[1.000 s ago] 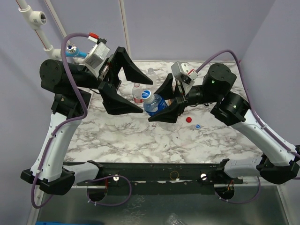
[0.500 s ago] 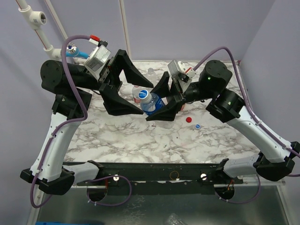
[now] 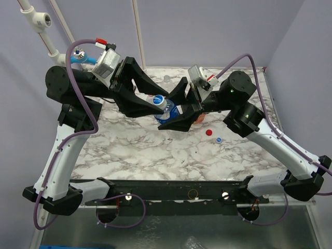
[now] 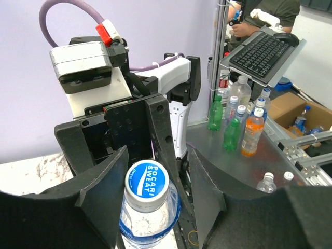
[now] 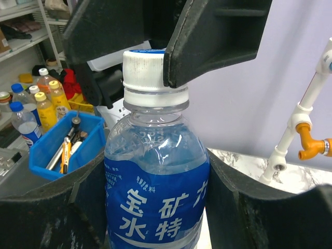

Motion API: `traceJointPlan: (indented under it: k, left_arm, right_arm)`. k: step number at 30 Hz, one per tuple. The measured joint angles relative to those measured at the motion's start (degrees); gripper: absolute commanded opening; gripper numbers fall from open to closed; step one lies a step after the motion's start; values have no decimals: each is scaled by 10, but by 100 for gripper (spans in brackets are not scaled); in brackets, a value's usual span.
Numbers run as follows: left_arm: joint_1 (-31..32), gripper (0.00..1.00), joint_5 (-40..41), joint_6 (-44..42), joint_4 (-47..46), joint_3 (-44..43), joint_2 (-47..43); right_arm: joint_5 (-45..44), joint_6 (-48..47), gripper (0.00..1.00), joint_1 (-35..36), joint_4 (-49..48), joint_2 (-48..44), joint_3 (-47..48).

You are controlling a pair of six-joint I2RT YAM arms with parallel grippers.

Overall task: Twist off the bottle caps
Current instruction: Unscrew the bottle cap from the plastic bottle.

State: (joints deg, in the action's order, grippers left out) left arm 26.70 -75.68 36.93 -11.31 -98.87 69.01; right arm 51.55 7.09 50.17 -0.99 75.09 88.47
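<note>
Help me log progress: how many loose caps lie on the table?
2: a red cap and a blue-and-white cap just right of it, both on the marble table. Others may be hidden.

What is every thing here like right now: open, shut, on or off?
Blue-labelled bottle: gripped, cap still on.
Bottle's cap: on the bottle, between the left end effector's fingers.
Right end effector: shut on the blue-labelled bottle.
Left end effector: around the bottle's cap, one finger touching it; full grip unclear.
Red cap: off, loose on the table.
Small blue-and-white cap: off, lying near the red cap.
</note>
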Motion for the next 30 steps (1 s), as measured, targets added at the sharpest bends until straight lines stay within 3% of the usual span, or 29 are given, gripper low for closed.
traceJointPlan:
  k: [5,9,13,22,30]
  left_arm:
    - [0,45,8,-13,-2,2,1]
    - [0,55,7,-18,-2,3,2]
    - [0,56,7,-19,-2,5,2]
    - [0,19,29,-32,-4,9,3]
    - [0,1,59,-53,-6,19,1]
  right_arm:
    - [0,23,1,-1,-47,-2,-20]
    - [6,39,0,-8,-69,-2,-28]
    - [17,58,1,-22,-93,-3,-38]
    - [39,85,1,-31,-125,-4,-45]
    - [25,78,1,-38,-126,-1,-45]
